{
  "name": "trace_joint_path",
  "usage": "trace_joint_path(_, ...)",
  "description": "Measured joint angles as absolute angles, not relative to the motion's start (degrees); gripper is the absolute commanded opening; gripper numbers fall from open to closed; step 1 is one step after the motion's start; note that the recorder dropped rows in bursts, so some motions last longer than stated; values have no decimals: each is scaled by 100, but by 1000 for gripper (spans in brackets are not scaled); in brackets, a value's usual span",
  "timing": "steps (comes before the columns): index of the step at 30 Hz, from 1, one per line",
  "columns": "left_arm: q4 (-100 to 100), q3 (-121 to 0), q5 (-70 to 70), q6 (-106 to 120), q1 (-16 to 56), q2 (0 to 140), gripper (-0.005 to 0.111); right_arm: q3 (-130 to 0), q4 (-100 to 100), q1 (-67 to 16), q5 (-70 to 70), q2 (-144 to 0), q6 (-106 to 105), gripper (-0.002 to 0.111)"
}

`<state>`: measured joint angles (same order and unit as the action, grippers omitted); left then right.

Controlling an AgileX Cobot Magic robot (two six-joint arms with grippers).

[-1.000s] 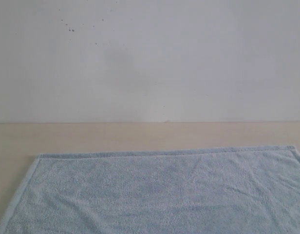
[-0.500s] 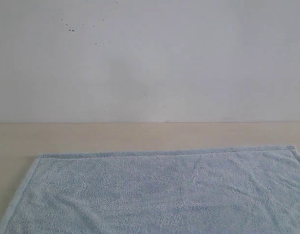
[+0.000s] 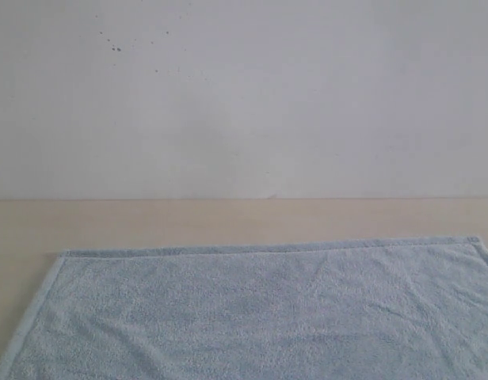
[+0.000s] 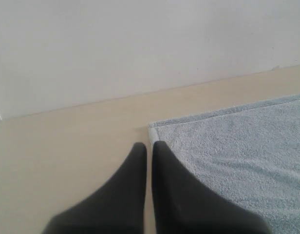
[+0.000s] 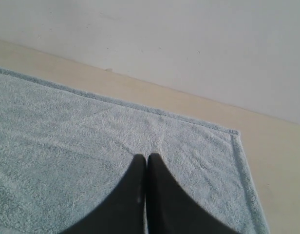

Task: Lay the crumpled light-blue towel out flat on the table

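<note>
Towel edges: the towel (image 3: 260, 309) lies spread open on the counter (image 3: 228, 218). Its far hem runs straight, along the wall (image 3: 244, 95). Both far corners show in the exterior view; the near edge is cut off by that view.
Open room: a strip of bare counter lies between the far hem and the wall. More bare counter lies beside the towel's left hem. On the right the towel reaches nearly to the side of the exterior view.
Surface: only some shallow creases cross the pile.
Change: the towel lies as it did one second ago, with the same outline. A faint grey shadow on the wall has faded.
Left claw (image 4: 149, 146): closed, with only a thin slit between the fingers and nothing held. The tips are well above the counter, clear of the towel.
Right claw (image 5: 146, 157): closed and empty, above the towel, inward from its far right corner.
</note>
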<state>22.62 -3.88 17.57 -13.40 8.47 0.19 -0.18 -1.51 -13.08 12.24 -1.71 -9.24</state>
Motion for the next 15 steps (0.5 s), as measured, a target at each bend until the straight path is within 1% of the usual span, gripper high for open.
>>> trace_joint_path(3,2262,-388,1641,-1405,847,19,4,4,-151,-1308,1168,-171,-913,0)
trace_joint_path(8,2272,-388,755,-1536,847,19,4,4,-160,-1308,1133,-171,-913,0)
trace_joint_path(15,2285,-388,666,-1547,847,19,4,4,-160,-1308,1133,-171,-900,0)
